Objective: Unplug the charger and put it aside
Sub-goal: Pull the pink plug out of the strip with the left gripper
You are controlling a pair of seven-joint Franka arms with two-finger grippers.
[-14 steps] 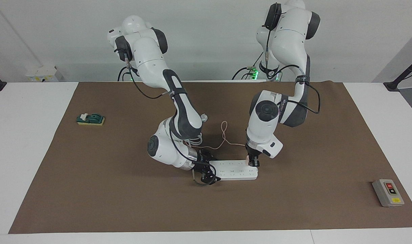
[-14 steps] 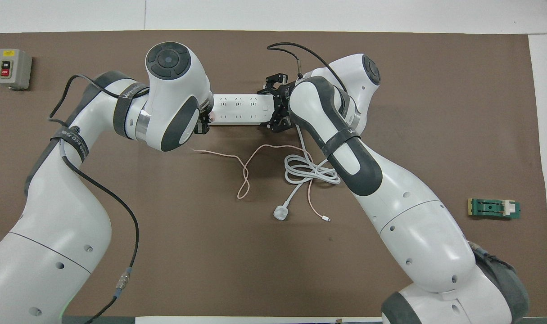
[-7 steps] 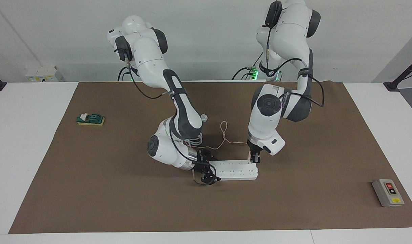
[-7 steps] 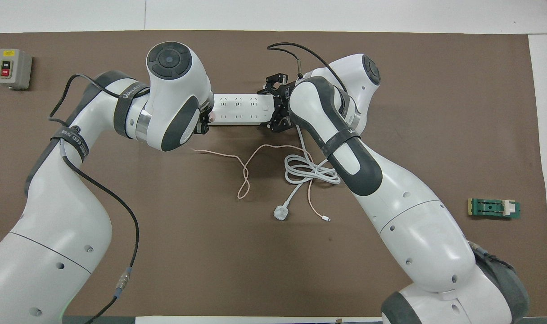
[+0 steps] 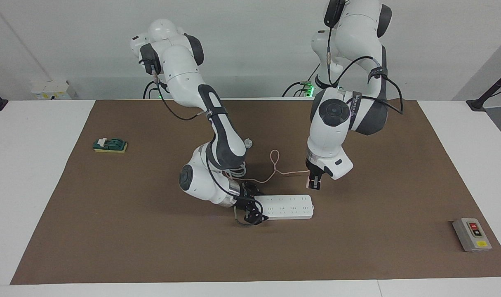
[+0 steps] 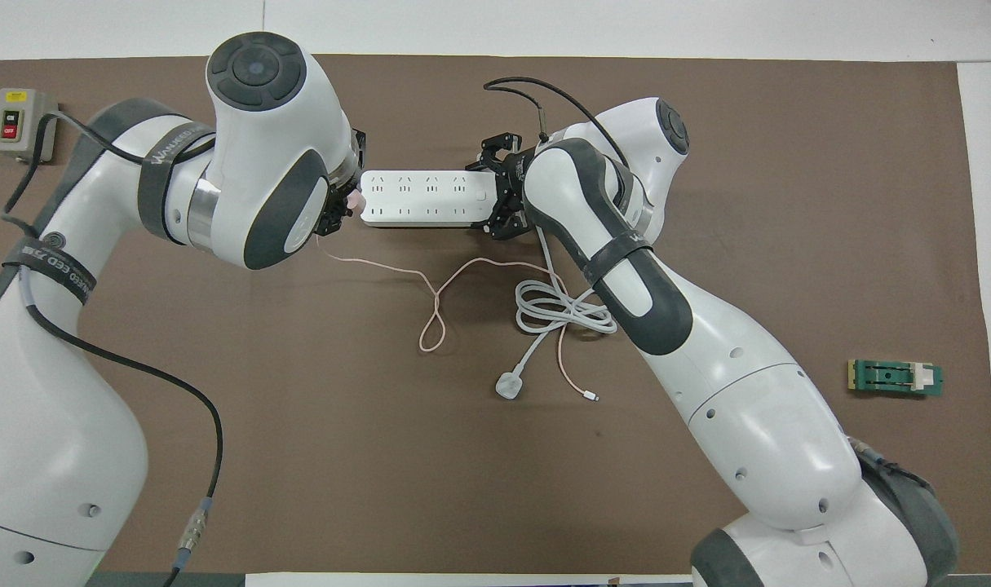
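My left gripper is shut on the small pale pink charger and holds it in the air, clear of the sockets, just off the end of the long white power strip toward the left arm's end of the table. In the overhead view the charger shows at that gripper's tip beside the strip. Its thin pink cable trails over the mat nearer the robots. My right gripper grips the strip's other end, fingers on both long sides.
A white round plug with a coiled thick white cord lies nearer the robots than the strip. A grey switch box sits at the left arm's end, a green block at the right arm's end.
My left gripper has risen off the power strip with the charger in it and moved toward the left arm's end; the pink cable shifted with it. The right gripper has stayed on the strip.
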